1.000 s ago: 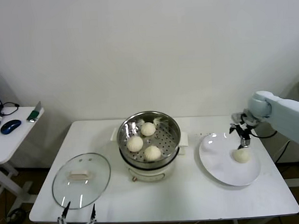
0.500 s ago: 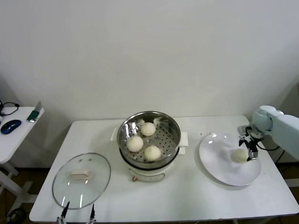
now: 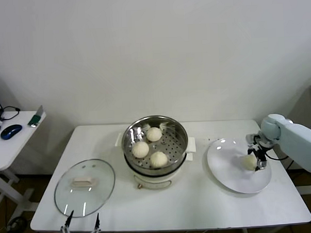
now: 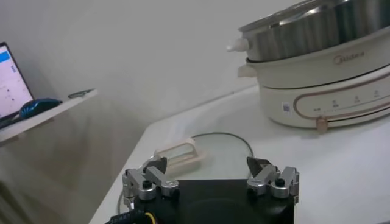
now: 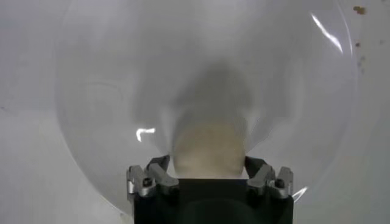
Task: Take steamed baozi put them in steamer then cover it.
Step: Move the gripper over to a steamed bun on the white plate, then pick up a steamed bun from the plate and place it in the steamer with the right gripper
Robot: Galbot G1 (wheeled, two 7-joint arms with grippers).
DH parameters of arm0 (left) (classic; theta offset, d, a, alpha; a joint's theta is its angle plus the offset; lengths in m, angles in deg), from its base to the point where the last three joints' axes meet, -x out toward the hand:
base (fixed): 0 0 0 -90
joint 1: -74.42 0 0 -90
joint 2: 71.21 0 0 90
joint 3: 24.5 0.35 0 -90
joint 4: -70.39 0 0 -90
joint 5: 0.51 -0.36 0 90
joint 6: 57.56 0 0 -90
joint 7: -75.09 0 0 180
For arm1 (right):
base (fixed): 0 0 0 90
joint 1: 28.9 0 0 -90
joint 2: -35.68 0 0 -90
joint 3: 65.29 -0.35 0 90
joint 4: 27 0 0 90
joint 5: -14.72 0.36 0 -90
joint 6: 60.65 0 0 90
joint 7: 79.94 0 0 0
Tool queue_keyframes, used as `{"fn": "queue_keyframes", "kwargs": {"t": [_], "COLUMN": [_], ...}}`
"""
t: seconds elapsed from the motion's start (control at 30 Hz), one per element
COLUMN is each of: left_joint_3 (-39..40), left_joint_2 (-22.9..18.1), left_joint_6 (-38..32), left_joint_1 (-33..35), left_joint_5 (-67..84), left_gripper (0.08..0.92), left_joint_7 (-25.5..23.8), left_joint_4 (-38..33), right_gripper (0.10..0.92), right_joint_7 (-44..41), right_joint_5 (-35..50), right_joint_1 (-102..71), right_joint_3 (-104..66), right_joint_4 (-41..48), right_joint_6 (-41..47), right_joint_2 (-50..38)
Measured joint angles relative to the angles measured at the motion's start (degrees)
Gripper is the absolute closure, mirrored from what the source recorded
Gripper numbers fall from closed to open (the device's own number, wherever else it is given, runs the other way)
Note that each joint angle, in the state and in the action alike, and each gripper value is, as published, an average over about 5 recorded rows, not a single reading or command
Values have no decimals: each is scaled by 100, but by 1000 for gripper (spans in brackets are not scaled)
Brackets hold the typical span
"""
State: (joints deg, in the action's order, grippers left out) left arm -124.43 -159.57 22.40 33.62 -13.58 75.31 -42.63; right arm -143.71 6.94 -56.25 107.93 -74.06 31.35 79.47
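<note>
Three baozi (image 3: 154,134) lie on the perforated tray of the steamer (image 3: 126,141) at the table's middle. The fourth baozi (image 3: 248,162) sits on the white plate (image 3: 227,172) at the right. My right gripper (image 3: 257,159) is low over the plate and open, its fingers either side of that baozi, which fills the gap in the right wrist view (image 5: 209,149). The glass cover (image 3: 85,187) with its cream handle (image 3: 81,181) lies flat at the front left. My left gripper (image 3: 79,231) is parked open at the front edge, just before the cover (image 4: 225,149).
The steamer's white base (image 4: 317,100) stands beyond the cover in the left wrist view. A side table (image 3: 12,138) with a mouse stands to the left of the main table. The plate reaches close to the table's right edge.
My right gripper has come down from the plate's far rim onto the last baozi and now straddles it. The baozi has shifted slightly. The left arm has not moved.
</note>
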Motion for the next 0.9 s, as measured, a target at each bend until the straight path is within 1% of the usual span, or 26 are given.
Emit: {"fn": "queue_keyframes", "kwargs": {"t": [0.07, 0.17, 0.33, 0.47, 0.67, 0.9], "left_joint_3": [6, 10, 7, 26, 109, 218], "left_joint_2": [-8, -18, -27, -30, -59, -76], "left_joint_6": [-9, -18, -18, -19, -49, -4], "left_joint_1": [10, 29, 55, 59, 102, 184], "left_joint_5": [-11, -30, -43, -44, -67, -96], "left_gripper": [177, 177, 177, 177, 177, 177], "left_joint_7": [2, 12, 31, 42, 54, 92], "left_joint_4": [3, 10, -5, -32, -89, -195], "right_gripper": [293, 320, 337, 338, 338, 338], "right_joint_7": [0, -4, -4, 17, 60, 207], "right_joint_5": [29, 96, 290, 616, 1515, 3018], "right_joint_1": [8, 32, 136, 401, 1262, 2528], "right_joint_3": [-4, -8, 52, 282, 1054, 2168], "right_joint_4": [27, 58, 31, -35, -154, -385], "right_joint_6": [1, 1, 54, 152, 388, 755], "right_joint_2": [8, 14, 4, 45, 245, 680]}}
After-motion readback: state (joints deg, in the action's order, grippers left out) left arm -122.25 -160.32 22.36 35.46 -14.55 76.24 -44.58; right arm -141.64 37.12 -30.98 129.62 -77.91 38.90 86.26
